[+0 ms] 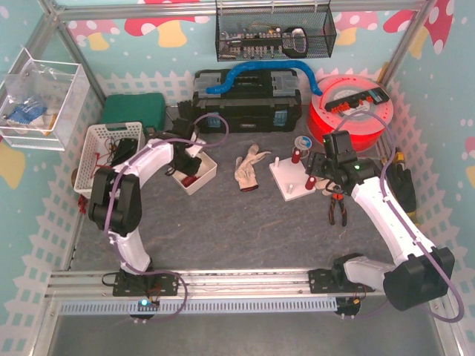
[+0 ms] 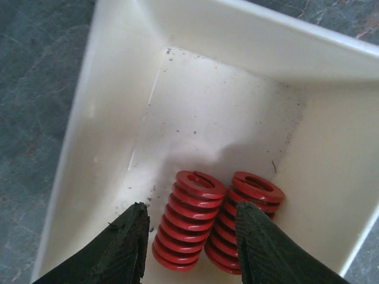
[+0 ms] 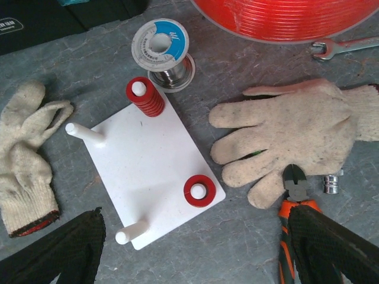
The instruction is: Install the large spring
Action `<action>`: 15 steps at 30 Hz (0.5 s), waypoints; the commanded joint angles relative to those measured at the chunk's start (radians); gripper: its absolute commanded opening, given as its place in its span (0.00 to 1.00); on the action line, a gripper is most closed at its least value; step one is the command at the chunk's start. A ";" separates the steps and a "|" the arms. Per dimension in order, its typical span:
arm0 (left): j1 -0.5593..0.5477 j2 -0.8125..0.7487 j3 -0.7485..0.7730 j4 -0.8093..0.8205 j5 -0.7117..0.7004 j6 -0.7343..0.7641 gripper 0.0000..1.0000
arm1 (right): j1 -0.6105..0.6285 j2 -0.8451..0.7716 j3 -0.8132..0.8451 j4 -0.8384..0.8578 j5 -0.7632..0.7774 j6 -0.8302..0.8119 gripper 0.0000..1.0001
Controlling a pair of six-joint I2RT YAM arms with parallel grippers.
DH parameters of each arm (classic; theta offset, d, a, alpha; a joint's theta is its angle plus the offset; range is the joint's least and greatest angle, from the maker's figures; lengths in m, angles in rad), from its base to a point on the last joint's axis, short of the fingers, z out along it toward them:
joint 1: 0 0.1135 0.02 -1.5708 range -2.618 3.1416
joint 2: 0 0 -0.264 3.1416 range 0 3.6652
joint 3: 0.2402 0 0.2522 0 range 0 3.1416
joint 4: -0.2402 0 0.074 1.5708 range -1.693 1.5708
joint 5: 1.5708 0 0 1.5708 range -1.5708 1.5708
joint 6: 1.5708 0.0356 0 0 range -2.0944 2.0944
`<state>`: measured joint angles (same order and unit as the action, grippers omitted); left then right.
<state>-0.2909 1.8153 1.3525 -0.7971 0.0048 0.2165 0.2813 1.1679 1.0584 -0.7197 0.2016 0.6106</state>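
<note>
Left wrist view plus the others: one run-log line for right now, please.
left tool: straddling left red spring in white bin, grip unconfirmed | right tool: open above peg board | two bare pegs

Pale blue walls (image 1: 438, 89) printed with pink mushrooms and a white picket fence enclose a dark grey, stone-mottled surface (image 1: 245, 230). Silver metal framing (image 1: 70, 46) rises at the back corners, and a slotted rail (image 1: 245, 279) crosses the near edge. The light is even.
</note>
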 commanded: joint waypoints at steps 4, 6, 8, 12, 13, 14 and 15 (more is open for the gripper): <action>-0.010 0.069 -0.026 -0.028 0.014 0.033 0.44 | -0.005 -0.006 0.034 -0.045 0.051 -0.037 0.85; -0.011 0.085 -0.029 -0.026 -0.009 0.034 0.43 | -0.005 -0.012 0.029 -0.049 0.055 -0.040 0.85; -0.014 0.113 -0.021 -0.025 -0.058 0.037 0.42 | -0.005 -0.023 0.017 -0.056 0.063 -0.034 0.85; -0.019 0.159 0.015 -0.022 -0.104 0.040 0.40 | -0.005 -0.052 -0.011 -0.063 0.053 -0.026 0.85; -0.020 0.169 0.019 -0.021 -0.099 0.038 0.40 | -0.005 -0.056 -0.014 -0.067 0.051 -0.024 0.85; -0.023 0.177 0.022 -0.018 -0.096 0.036 0.40 | -0.005 -0.062 -0.015 -0.072 0.050 -0.023 0.85; -0.024 0.183 0.021 -0.013 -0.093 0.033 0.41 | -0.005 -0.066 -0.016 -0.075 0.052 -0.023 0.85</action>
<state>-0.3042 1.9617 1.3499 -0.7982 -0.0662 0.2363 0.2813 1.1347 1.0561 -0.7597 0.2375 0.5846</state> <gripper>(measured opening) 0.403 0.848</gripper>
